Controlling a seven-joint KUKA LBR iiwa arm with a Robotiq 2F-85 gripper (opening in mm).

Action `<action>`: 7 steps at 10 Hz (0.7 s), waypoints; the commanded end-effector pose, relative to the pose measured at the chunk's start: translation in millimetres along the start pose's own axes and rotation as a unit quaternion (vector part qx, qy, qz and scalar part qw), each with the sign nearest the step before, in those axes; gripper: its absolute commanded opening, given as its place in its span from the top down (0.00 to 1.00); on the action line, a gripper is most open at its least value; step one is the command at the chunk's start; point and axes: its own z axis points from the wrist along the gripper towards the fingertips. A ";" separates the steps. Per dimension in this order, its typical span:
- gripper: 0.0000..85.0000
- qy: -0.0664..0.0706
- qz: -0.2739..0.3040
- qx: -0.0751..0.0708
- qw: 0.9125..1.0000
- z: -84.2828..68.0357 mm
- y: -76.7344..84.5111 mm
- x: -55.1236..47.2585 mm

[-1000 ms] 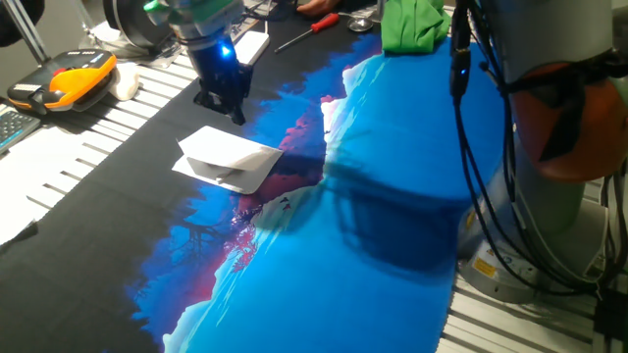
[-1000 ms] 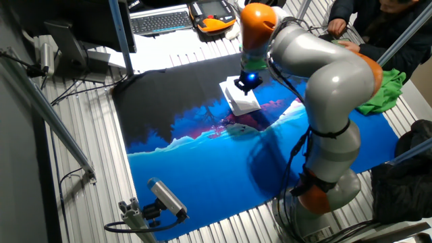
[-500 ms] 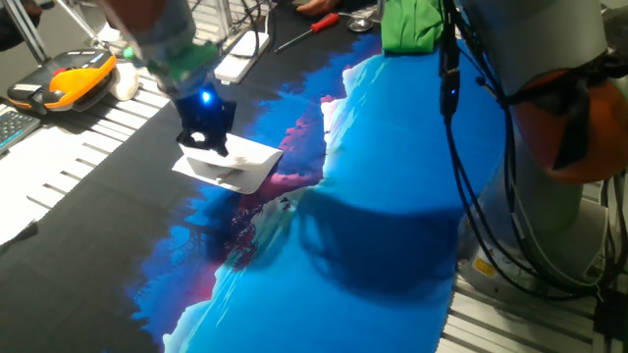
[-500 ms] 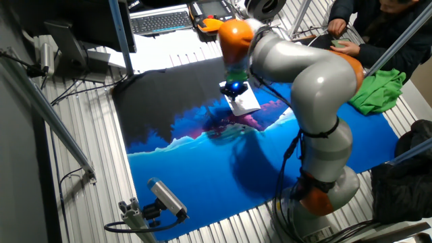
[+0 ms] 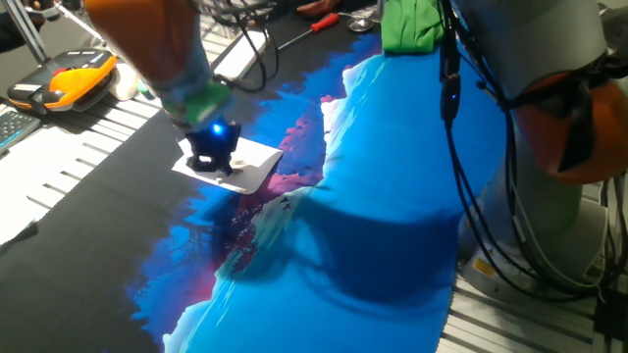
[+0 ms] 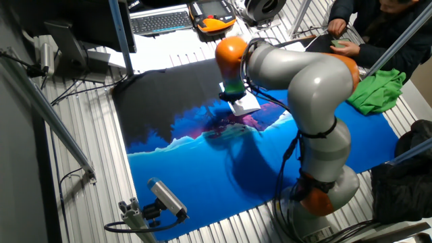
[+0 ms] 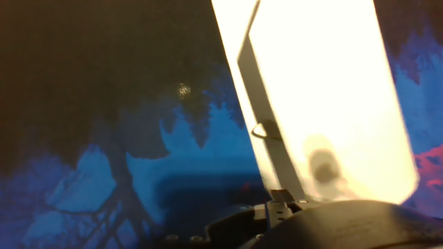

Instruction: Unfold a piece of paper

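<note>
Where creased: stiff white paper (image 5: 247, 165)

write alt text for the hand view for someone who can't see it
A folded white piece of paper, glaring in the light, fills the upper right, its top flap raised a little so a dark gap shows along the left edge. It lies on a dark cloth printed with blue trees, and part of the claw's dark housing crosses the bottom edge.

blue mat (image 5: 392, 196), green cloth (image 5: 412, 25) (crumpled), screwdriver (image 5: 309, 29)
</note>
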 end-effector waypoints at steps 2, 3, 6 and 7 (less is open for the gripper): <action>1.00 -0.011 -0.011 0.036 0.999 14.5 3.6 1.0; 1.00 -0.017 -0.020 0.045 0.999 18.2 0.0 -1.0; 1.00 -0.024 -0.044 0.044 0.998 28.0 -17.2 -10.7; 1.00 -0.024 -0.055 0.040 0.997 28.1 -24.1 -14.5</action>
